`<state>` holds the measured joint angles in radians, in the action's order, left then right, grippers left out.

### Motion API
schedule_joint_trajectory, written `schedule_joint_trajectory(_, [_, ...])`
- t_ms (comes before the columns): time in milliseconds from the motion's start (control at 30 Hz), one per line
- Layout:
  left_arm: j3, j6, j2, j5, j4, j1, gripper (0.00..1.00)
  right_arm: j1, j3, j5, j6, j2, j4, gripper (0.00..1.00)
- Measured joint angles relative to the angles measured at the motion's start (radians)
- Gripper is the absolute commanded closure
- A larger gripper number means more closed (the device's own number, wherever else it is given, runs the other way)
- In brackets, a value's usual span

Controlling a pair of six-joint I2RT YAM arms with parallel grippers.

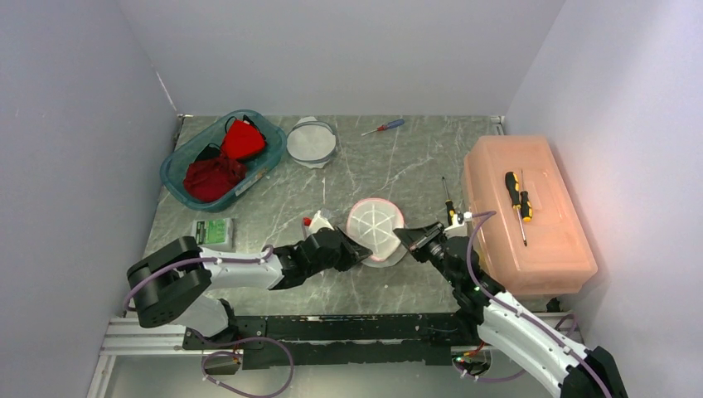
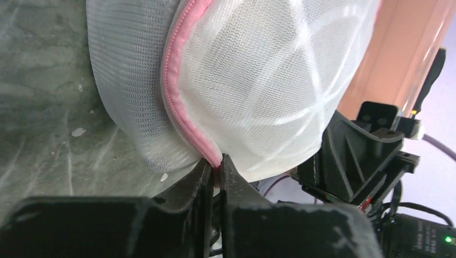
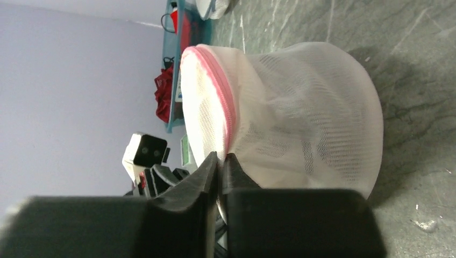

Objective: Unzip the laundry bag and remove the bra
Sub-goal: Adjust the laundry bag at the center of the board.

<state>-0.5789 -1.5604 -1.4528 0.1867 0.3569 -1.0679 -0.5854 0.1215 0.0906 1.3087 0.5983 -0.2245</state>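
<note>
Laundry bag (image 1: 375, 228) at centre of top view, on surface (image 1: 398, 157), not yet unzipped. Left gripper (image 2: 216, 171) pinched on pink zipper (image 2: 169, 80) at bag's lower-left edge. Right gripper (image 3: 221, 161) releasing same zipper from lower right. Zipper runs around rim; both arms equally near.

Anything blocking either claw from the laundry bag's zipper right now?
Nothing visible. The left claw pinches and the right claw is releasing the pink zipper band of the laundry bag, from opposite sides.
</note>
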Motion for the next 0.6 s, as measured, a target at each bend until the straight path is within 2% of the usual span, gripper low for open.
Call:
schedule_joint_trajectory(67, [0.000,0.015,0.010,-0.001,-0.008,0.005,0.97,0.000,0.002,-0.019,-0.037,-0.026,0.013,0.47])
schedule_joint_trajectory(100, [0.000,0.024,0.018,-0.001,-0.013,0.008,0.97,0.000,0.007,-0.028,-0.067,-0.038,0.031,0.39])
schedule_joint_trajectory(200, [0.000,0.071,0.069,-0.029,-0.045,0.048,0.97,-0.001,0.072,-0.050,-0.191,-0.051,0.141,0.25])
schedule_joint_trajectory(267, [0.000,0.107,0.112,-0.070,-0.058,0.098,0.97,-0.001,0.136,-0.058,-0.273,-0.051,0.213,0.22])
schedule_joint_trajectory(400, [-0.006,0.193,0.175,-0.243,-0.084,0.261,0.97,-0.001,0.248,-0.064,-0.450,-0.085,0.334,0.21])
schedule_joint_trajectory(600, [-0.121,0.361,0.143,-0.582,-0.198,0.457,0.97,0.000,0.254,-0.076,-0.584,-0.178,0.381,0.27])
